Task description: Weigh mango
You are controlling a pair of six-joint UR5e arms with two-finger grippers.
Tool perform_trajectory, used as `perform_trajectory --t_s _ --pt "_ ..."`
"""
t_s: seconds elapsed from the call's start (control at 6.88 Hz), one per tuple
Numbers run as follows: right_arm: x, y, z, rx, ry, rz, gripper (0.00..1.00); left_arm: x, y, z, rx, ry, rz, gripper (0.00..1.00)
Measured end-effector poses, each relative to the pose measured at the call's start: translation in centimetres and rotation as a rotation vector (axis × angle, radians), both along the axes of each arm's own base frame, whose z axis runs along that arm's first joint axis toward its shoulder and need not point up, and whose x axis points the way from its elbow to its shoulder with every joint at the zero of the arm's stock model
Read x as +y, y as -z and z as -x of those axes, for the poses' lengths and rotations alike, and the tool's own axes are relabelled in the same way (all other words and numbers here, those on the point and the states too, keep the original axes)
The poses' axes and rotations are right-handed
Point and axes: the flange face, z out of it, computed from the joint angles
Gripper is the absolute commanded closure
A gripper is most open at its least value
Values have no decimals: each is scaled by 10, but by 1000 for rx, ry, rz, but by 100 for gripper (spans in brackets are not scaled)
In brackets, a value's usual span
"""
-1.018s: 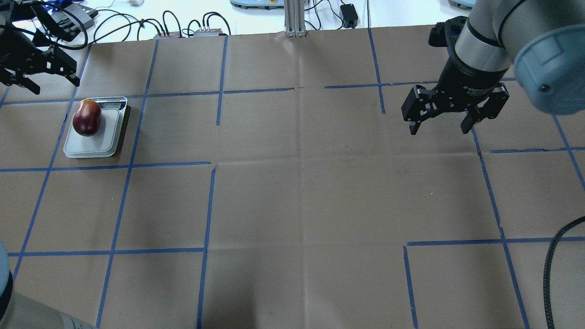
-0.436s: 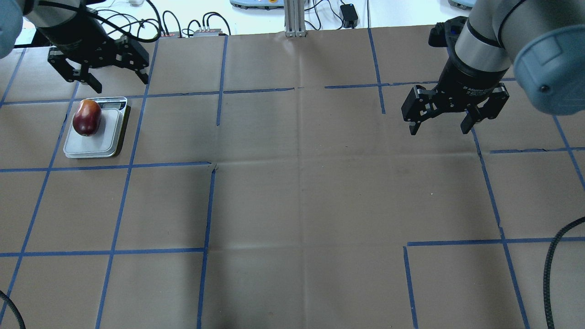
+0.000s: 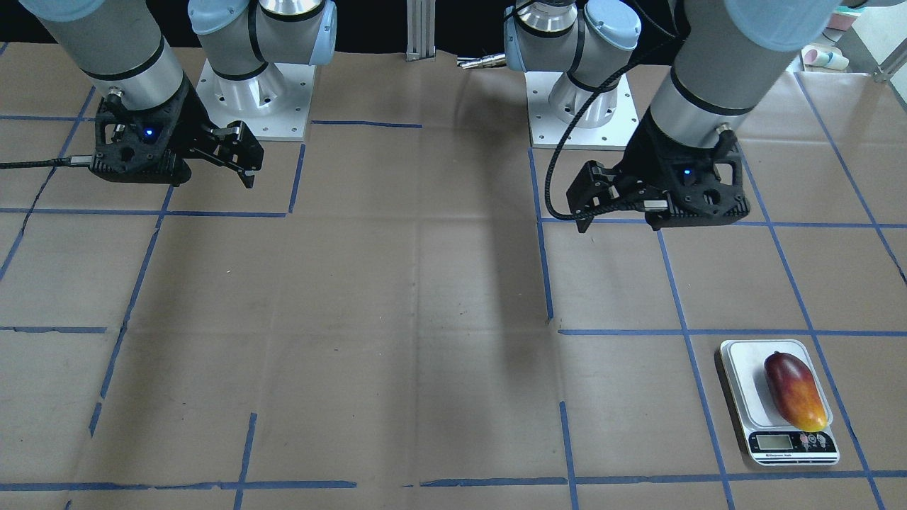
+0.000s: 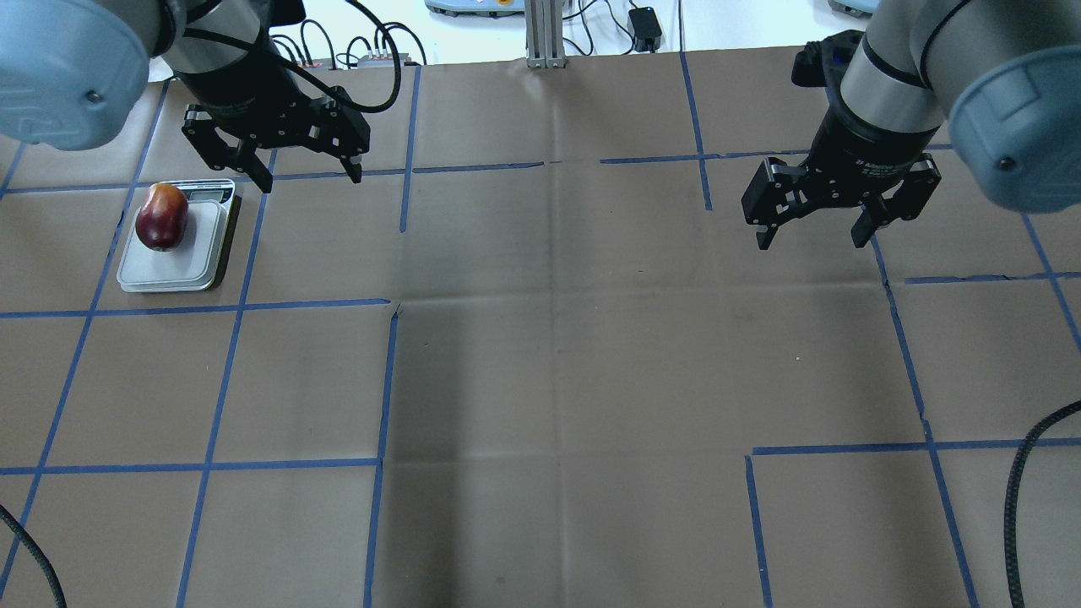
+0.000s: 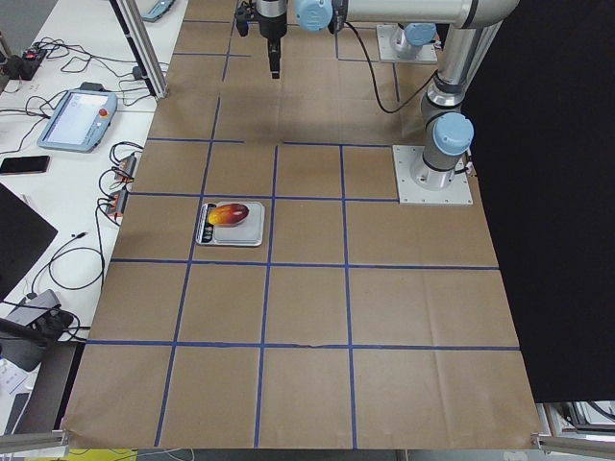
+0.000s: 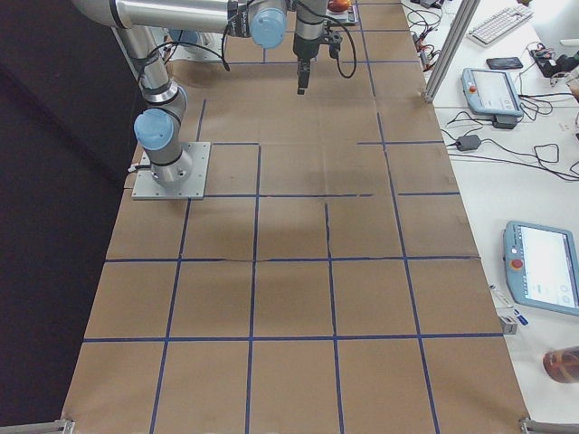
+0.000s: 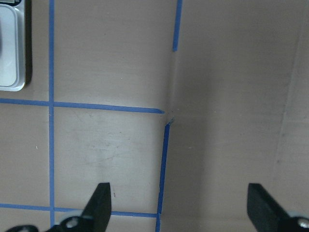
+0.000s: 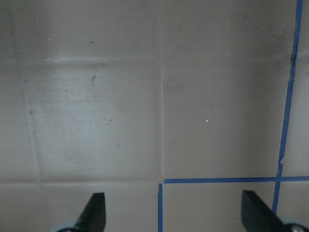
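Observation:
The dark red mango (image 4: 161, 217) lies on the white scale (image 4: 181, 262) at the table's far left, its orange-yellow end by the display. It also shows in the front view (image 3: 795, 390) and in the left view (image 5: 228, 214). My left gripper (image 4: 311, 173) is open and empty, raised just right of and beyond the scale. Its wrist view shows spread fingers (image 7: 99, 205) over bare paper, with the scale's corner (image 7: 9, 58) at the top left. My right gripper (image 4: 811, 236) is open and empty, hovering at the far right.
Brown paper with a blue tape grid (image 4: 384, 380) covers the table. Cables and small boxes (image 4: 372, 59) and an aluminium post (image 4: 545, 34) line the far edge. A black cable (image 4: 1022, 490) hangs at the front right. Pendant tablets (image 5: 77, 120) lie on the side bench.
My left gripper has swung from the far left edge to the right, past the back of the scale. The mango and the right arm have not moved.

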Motion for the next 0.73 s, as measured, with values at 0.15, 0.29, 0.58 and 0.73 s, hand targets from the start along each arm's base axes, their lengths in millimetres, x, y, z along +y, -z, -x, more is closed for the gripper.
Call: perform_trajectory --t_s 0.15,0.29,0.58,0.73 --pt "0 0 0 0 0 0 0 10 -3 2 -3 12 8 0" --pt "0 0 0 0 0 0 0 15 -6 0 -14 25 16 0" --pt "0 0 0 0 0 0 0 17 -8 -8 -39 51 23 0" --pt "0 0 0 0 0 0 0 16 -8 -9 -40 53 23 0"
